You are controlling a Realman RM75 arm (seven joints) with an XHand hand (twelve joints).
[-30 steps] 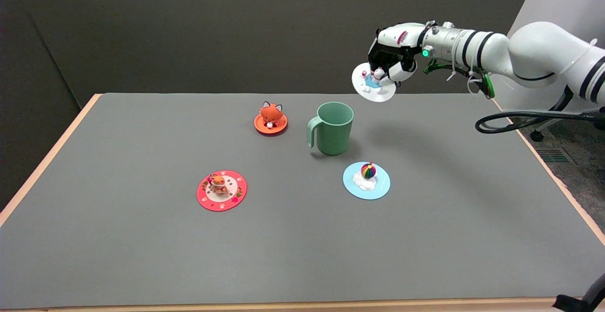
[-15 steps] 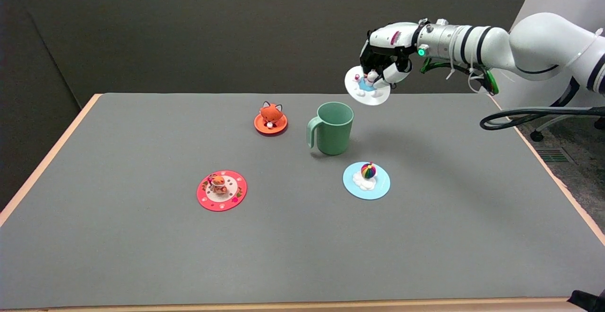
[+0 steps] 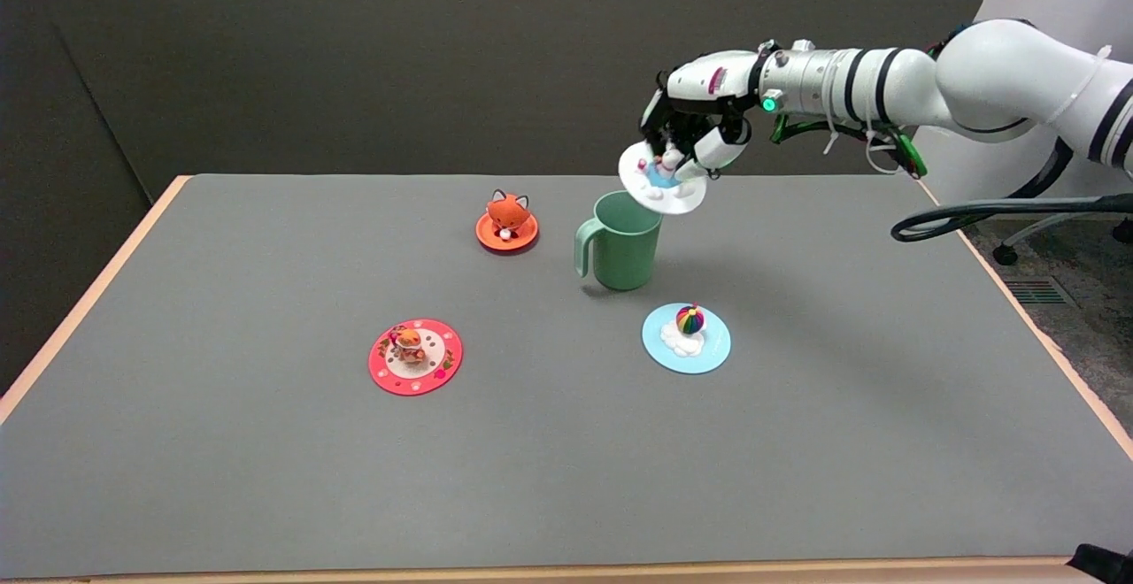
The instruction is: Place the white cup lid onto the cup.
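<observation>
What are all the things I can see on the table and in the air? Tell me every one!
cup: one, green, upright mid-table, handle to picture left.
white lid: one, tilted in the air over the cup's right rim, held.
orange fox lid: one, on the table left of the cup.
red lid: one, nearer, left.
blue lid: one, rainbow ball on top, in front of the cup.
table: one, grey.
right robot hand: one, black-and-white, grips the white lid.

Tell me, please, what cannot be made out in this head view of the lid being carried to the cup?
- Whether the white cup lid touches the cup rim: the lid overlaps the rim, and one view gives no depth.
- The grip: the right hand covers the lid's figurine, so the fingers' contact is hidden.
- The figurine's details: too small.
- The cup's inside: hidden by its wall and the lid.
</observation>
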